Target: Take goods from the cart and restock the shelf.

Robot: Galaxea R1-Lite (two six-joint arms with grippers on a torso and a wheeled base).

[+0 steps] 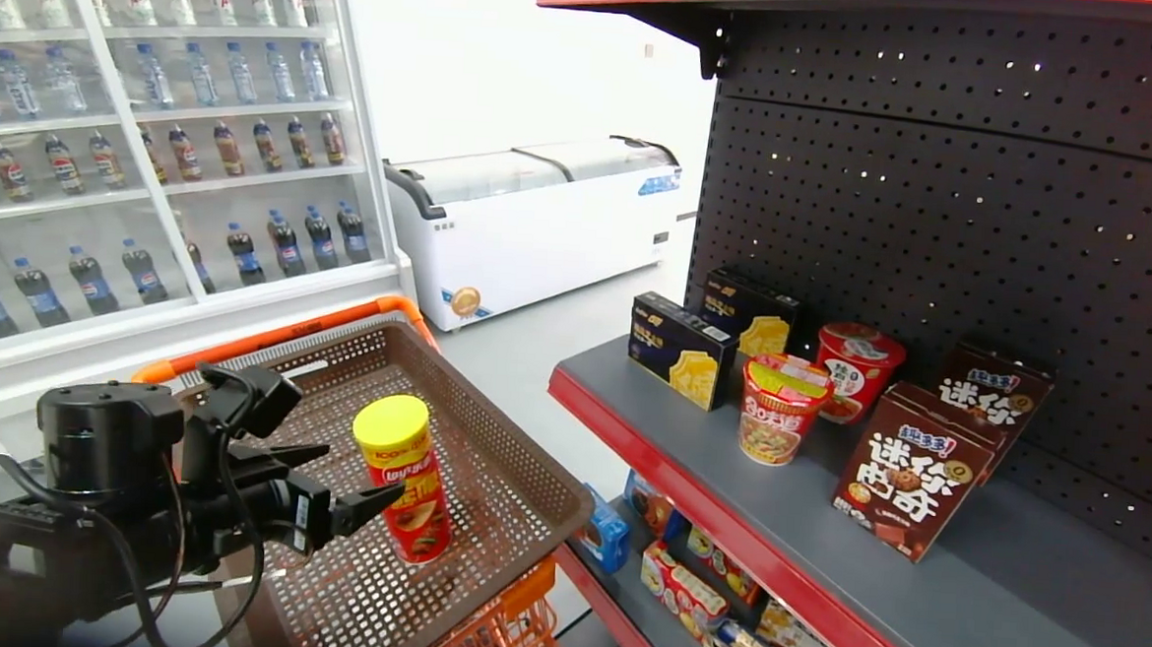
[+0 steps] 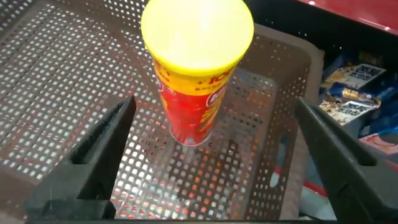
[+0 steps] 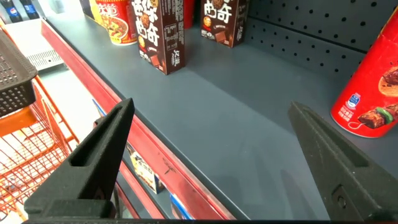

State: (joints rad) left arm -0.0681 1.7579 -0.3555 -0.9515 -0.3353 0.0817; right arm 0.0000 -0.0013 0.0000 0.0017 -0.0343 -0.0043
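A red chip can with a yellow lid (image 1: 407,479) stands upright in the brown cart basket (image 1: 520,459). My left gripper (image 1: 363,470) is open right beside it. In the left wrist view the can (image 2: 193,81) stands just beyond the fingertips, between the lines of the two fingers (image 2: 93,155), untouched. My right gripper (image 3: 211,109) is open and empty above the grey shelf board (image 3: 217,130). A second red can (image 3: 373,87) stands on that shelf by the pegboard back.
On the shelf (image 1: 917,598) stand dark boxes (image 1: 683,349), two cup noodles (image 1: 779,408) and brown cookie boxes (image 1: 908,474). The red shelf lip (image 1: 685,502) runs close to the cart. A lower shelf holds more snacks (image 1: 685,591). A drinks cooler (image 1: 152,143) and a chest freezer (image 1: 532,223) stand behind.
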